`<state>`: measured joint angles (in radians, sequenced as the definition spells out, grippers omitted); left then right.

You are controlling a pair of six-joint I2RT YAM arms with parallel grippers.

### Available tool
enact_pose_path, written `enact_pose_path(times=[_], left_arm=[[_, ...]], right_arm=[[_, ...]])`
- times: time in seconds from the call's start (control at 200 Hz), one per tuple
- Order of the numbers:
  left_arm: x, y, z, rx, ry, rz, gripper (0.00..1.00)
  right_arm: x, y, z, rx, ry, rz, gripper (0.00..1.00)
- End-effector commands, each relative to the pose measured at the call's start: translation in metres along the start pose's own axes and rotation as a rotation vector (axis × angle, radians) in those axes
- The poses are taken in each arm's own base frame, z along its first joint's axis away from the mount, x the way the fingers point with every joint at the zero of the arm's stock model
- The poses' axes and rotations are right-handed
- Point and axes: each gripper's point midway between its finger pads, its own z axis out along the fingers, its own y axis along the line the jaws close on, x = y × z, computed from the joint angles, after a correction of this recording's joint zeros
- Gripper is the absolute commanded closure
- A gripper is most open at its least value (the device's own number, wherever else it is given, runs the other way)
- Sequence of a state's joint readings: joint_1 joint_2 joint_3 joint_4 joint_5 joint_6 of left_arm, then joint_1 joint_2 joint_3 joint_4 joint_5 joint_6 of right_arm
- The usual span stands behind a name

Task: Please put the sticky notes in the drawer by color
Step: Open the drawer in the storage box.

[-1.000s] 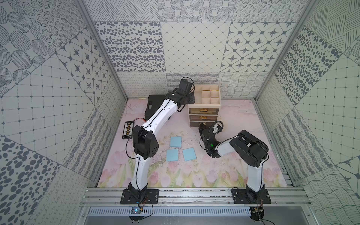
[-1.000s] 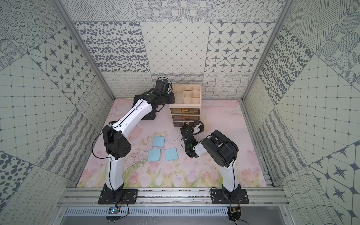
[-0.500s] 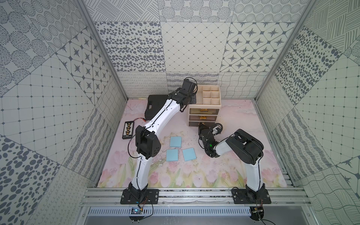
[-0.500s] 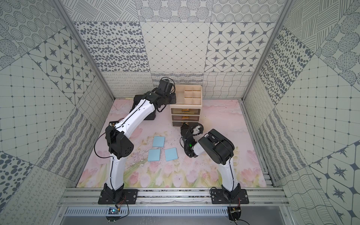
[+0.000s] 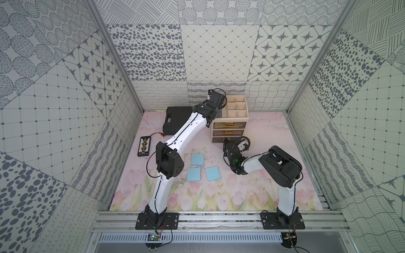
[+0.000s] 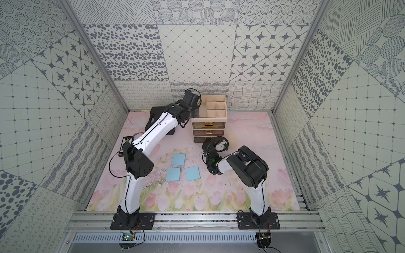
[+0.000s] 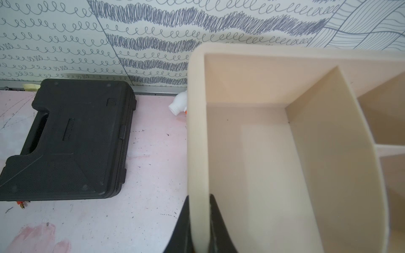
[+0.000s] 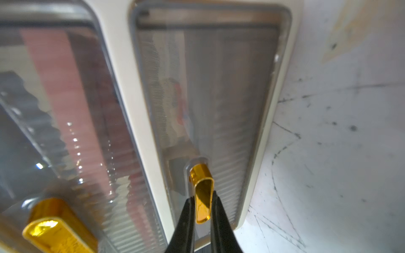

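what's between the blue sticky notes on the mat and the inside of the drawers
The closed drawer fronts. All three drawers of the cabinet are shut; the blue sticky notes lie on the mat before it. The right gripper is shut on the bottom drawer's gold handle, not yet pulled out.

drawer cabinet (image 7: 198, 131) is looking matt cream plastic; bottom drawer front (image 8: 230, 87) is showing smoky translucent ribbed plastic, gold handle (image 8: 200, 175) is gleaming mirror-glossy. black case (image 7: 76, 135) is reading pebbled matt plastic. blue sticky notes (image 5: 197, 159) are looking matt paper. bench (image 7: 153, 175) is showing scuffs.
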<state>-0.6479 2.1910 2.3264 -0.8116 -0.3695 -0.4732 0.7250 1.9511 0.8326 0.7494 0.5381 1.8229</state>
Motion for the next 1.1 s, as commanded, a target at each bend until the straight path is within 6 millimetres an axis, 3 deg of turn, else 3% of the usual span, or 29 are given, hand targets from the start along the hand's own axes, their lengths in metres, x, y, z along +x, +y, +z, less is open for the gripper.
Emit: enact_pose_path(times=[0.0,0.24,0.35,0.51,0.745,1.096], left_arm=[[0.08,-0.014,0.006,0.033,0.29,0.021,1.0],[0.083,-0.009,0.011,-0.017,0.276,0.038,1.0],[0.084,-0.005,0.014,-0.049,0.27,0.054,1.0],[0.086,-0.007,0.017,-0.045,0.275,0.053,1.0],[0.085,-0.01,0.017,-0.031,0.282,0.05,1.0],[0.083,-0.01,0.014,-0.031,0.277,0.054,1.0]], right_arm=[[0.033,0.011,-0.024,-0.006,0.102,0.024,1.0],[0.053,-0.018,-0.011,0.012,0.165,0.131,1.0],[0.06,-0.014,-0.016,0.013,0.178,0.125,1.0],[0.049,-0.003,-0.033,0.01,0.142,0.073,1.0],[0.037,-0.02,-0.052,0.041,0.13,0.055,1.0],[0.03,-0.017,-0.067,0.037,0.121,0.011,1.0]])
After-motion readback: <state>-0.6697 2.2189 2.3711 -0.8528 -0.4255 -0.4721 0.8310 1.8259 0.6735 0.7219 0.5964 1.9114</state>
